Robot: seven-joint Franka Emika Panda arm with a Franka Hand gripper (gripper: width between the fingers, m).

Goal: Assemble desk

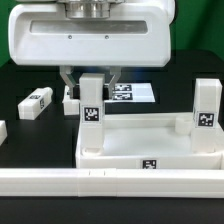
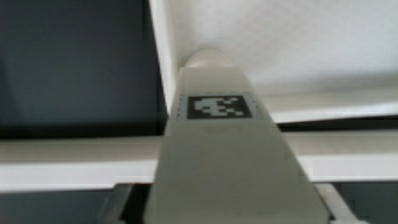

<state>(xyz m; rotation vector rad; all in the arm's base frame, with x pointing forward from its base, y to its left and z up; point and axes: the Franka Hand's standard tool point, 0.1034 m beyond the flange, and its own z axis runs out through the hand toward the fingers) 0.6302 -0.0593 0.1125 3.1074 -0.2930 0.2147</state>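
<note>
Nearest in the exterior view runs the long rail (image 1: 60,181), and just behind it the desk top (image 1: 190,157) lies rim up with two legs standing in its corners, the left leg (image 1: 92,108) and the right leg (image 1: 206,106). My gripper (image 1: 90,80) hangs over the left leg with a finger on each side, and my jaws pinch it. Farther back one loose leg (image 1: 35,102) and a second loose leg (image 1: 70,99) wait near the marker board (image 1: 140,92), so I judge about half the legs fitted and these two left to do
</note>
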